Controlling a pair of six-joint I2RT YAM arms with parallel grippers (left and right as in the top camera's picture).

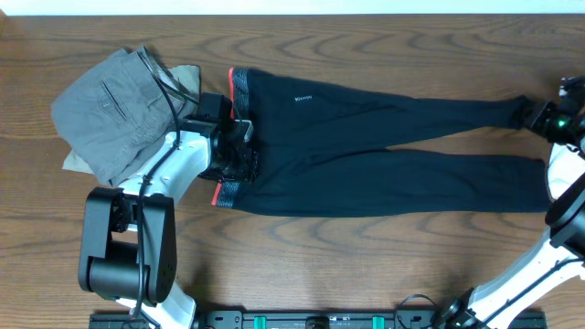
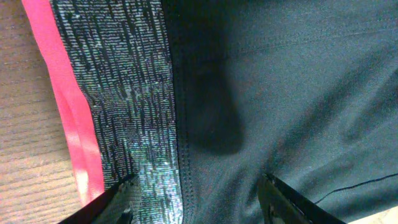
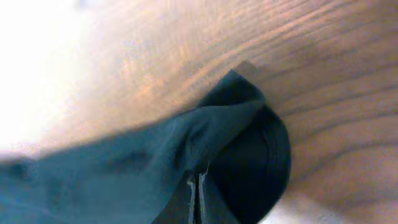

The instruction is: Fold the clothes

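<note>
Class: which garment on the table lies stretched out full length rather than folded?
The long black leggings with the grey, coral-edged waistband; the grey trousers beside that waistband sit folded in a pile.

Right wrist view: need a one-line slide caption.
Right gripper, jaws shut on a leg end of the leggings, fabric bunched on the wooden table.

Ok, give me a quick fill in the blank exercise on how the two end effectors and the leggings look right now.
1. The left end effector is over the grey waistband with its jaws ____.
2. The right end effector is ____ on a cuff of the leggings.
3. The small logo on the leggings is ____.
Missing words: open; shut; white.
</note>
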